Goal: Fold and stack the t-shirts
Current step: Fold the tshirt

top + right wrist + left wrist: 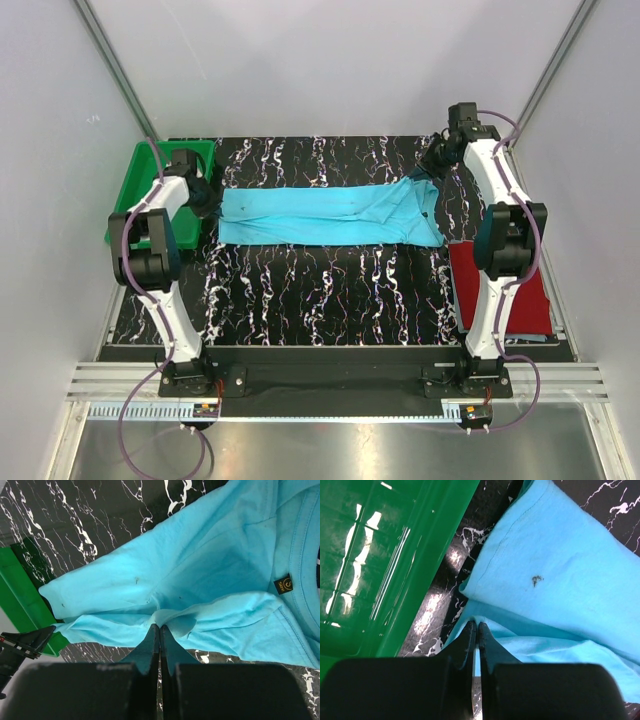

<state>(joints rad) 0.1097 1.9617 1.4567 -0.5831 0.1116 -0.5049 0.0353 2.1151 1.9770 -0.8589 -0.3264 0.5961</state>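
Turquoise short-sleeved cloth t-shirt [330, 215] lies stretched across the black marbled table [330, 290] and seems folded lengthwise only. The left claw [476, 625] is clenched on its hem end, the right claw [160, 627] on its shoulder fold. The dark red folded t-shirt [535, 305] lies at the right; cross fold and stacking are not yet done.

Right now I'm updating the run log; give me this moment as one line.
left gripper: shut on turquoise t-shirt | right gripper: shut on turquoise t-shirt | red t-shirt: folded, at right

Turq tee [330, 215] flat across table [330, 290] — red tee [535, 300] folded R.
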